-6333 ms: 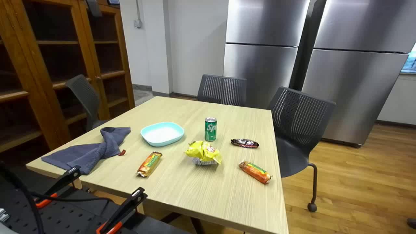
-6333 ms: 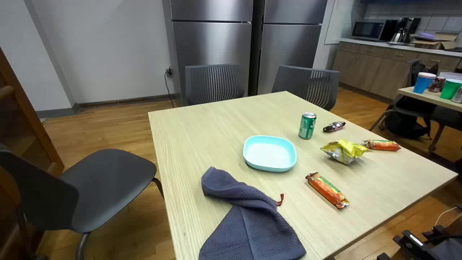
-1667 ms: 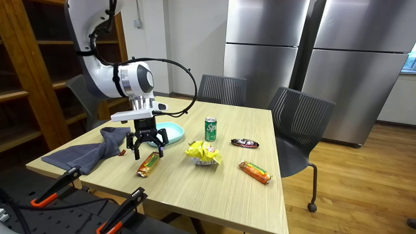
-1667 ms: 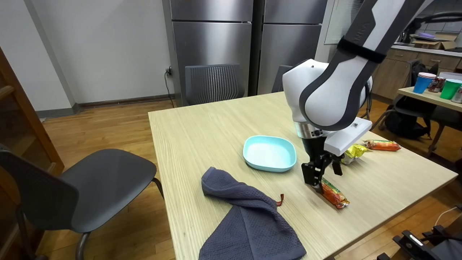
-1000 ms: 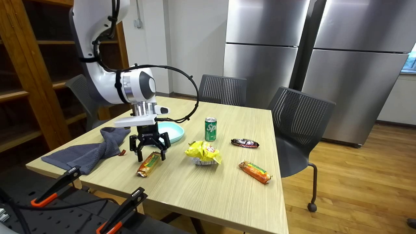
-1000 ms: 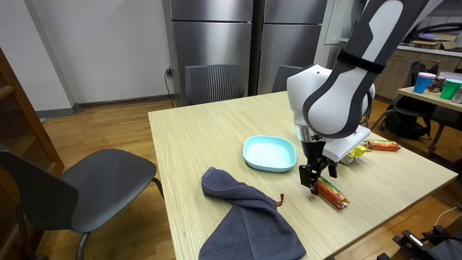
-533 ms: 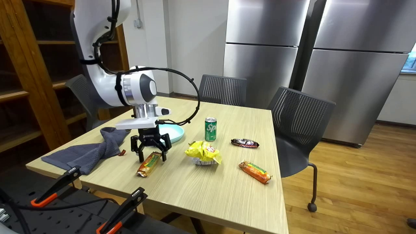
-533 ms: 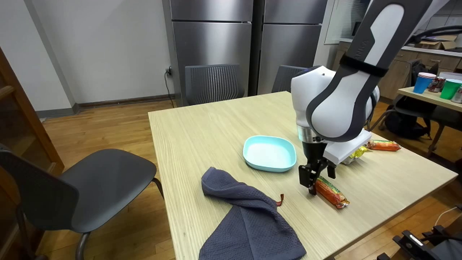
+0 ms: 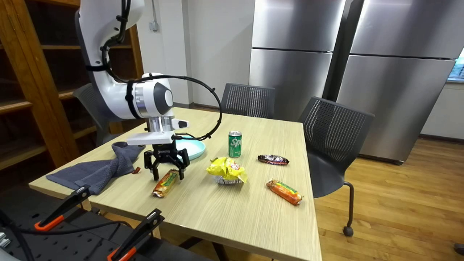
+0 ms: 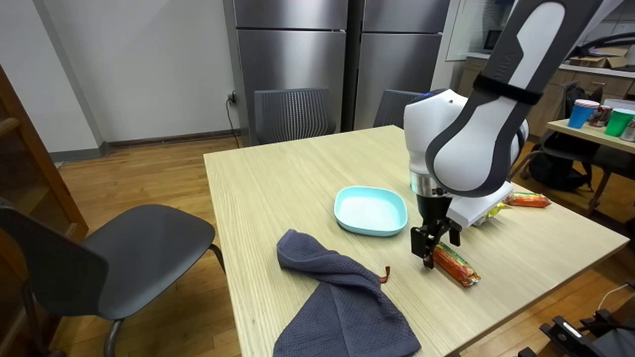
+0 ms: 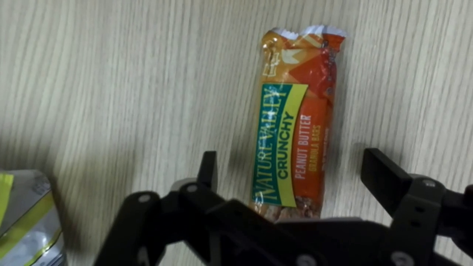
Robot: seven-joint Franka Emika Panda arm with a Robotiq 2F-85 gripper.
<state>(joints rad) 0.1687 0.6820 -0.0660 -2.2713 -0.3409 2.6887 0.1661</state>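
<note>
In an exterior view I see a blue-grey towel (image 9: 112, 168) leftmost on the surface (image 9: 232, 214). Next, my end effector (image 9: 168, 177), spread wide and gripping nothing, straddles an orange granola bar (image 11: 295, 122) lying there. Then come a yellow bag (image 9: 226, 168), a green can (image 9: 235, 145) and a second orange bar (image 9: 285, 192).

Nature Valley granola bar (image 11: 295, 122): glossy, creased plastic-film wrapper
Gripper (image 11: 291, 162): matt, with metallic screws
Desk (image 9: 250, 217): smooth wood-grain, low sheen
Waffle-weave towel (image 10: 347, 307): rough, matt cloth
Turquoise dish (image 10: 371, 212): smooth plastic, satin sheen
Sprite can (image 9: 235, 145): shiny metal
Chip bag (image 9: 226, 168): glossy, crumpled foil-like film
Refrigerators (image 9: 290, 76): brushed stainless steel
Chairs (image 10: 154, 253): matt plastic
Floor (image 10: 149, 168): glossy wood
</note>
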